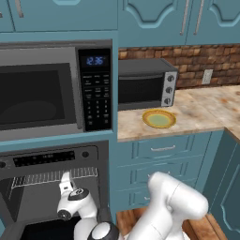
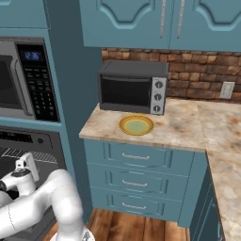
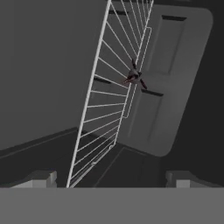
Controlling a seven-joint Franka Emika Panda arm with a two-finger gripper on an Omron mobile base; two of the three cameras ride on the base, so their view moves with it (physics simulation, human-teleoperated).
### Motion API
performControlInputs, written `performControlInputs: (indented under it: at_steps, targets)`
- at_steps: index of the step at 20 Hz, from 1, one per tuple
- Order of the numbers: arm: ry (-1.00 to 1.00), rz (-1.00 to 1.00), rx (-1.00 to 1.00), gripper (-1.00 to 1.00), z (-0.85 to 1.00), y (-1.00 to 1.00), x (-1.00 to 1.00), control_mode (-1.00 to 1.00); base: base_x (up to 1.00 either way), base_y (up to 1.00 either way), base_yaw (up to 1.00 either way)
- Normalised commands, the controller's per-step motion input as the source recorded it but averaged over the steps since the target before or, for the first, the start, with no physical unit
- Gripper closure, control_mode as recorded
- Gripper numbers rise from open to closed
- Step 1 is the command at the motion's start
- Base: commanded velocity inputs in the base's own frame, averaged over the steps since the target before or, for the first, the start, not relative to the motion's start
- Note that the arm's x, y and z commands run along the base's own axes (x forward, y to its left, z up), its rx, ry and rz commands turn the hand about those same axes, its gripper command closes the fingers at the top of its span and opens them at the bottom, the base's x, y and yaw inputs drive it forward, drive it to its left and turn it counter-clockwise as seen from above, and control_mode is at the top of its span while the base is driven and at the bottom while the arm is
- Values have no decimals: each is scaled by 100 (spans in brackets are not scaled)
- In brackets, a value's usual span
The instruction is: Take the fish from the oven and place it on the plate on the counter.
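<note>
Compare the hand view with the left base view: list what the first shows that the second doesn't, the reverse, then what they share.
Hand view alone: a small dark fish lying on the wire rack, seen close from inside the oven's grey cavity, and the open pincer with its finger tips set wide apart.

Left base view alone: the microwave, the toaster oven, the yellow plate on the counter, the teal drawers and the white arm.

Shared: the oven, door down, and its wire rack.
</note>
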Motion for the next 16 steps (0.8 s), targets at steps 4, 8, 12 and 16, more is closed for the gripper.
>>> performControlInputs:
  at_steps: [4,8,12,16]
  targets:
    - [0,0,0,-100,-33,1,39,-100,0,0,0]
    - [1,0,1,-100,-22,0,53,-100,0,0,0]
    - [0,0,0,-100,-12,2,66,-100,0,0,0]
    - [7,0,0,-100,-41,2,64,-100,0,0,0]
